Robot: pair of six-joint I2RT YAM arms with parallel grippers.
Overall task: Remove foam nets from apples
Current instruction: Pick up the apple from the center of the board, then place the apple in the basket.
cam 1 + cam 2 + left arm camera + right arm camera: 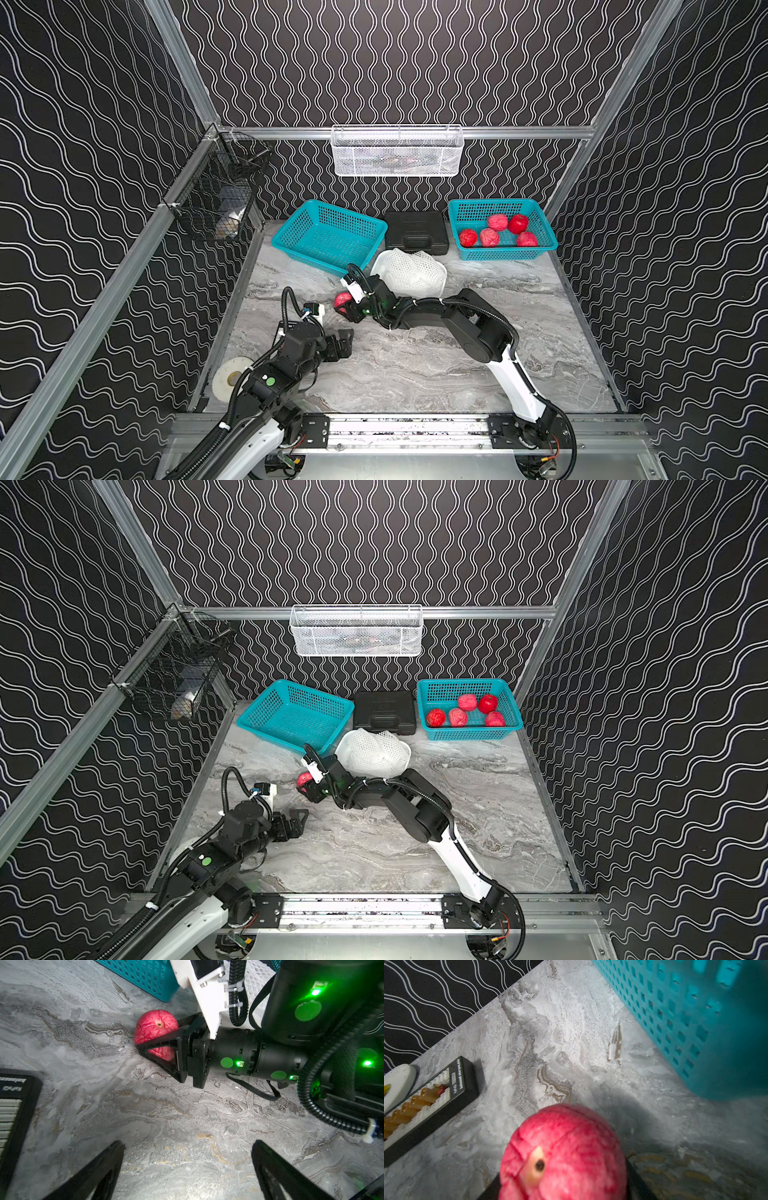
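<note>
Now, by station:

Right basket (505,252): far right. It holds five apples (490,237), most of them pinkish under nets. One, the glossy apple (518,223), looks bare, though it is small in both top views.
Left basket (328,237): far left, set askew, its near corner just beside the tub.
Tub (379,266): centre, heaped with loose white nets (409,270).
Room: open marble table (415,365) lies near and right of the arms. A case (417,232) sits between the baskets. A black box (431,1103) and a tape roll (228,376) sit at the near left edge.
Apple (152,1026): on the table, just near of the left basket's corner and left of the tub.
Look: deep pink-red, with the net (571,1130) stretched tight and its strands showing as fine creases. A pale, dark-centred end faces the left arm.
Right gripper (158,1036): jaws pressed against both sides of the apple.
Left gripper (189,1147): jaws wide and holding nothing, over bare marble, near-left of the apple and apart from it.
</note>
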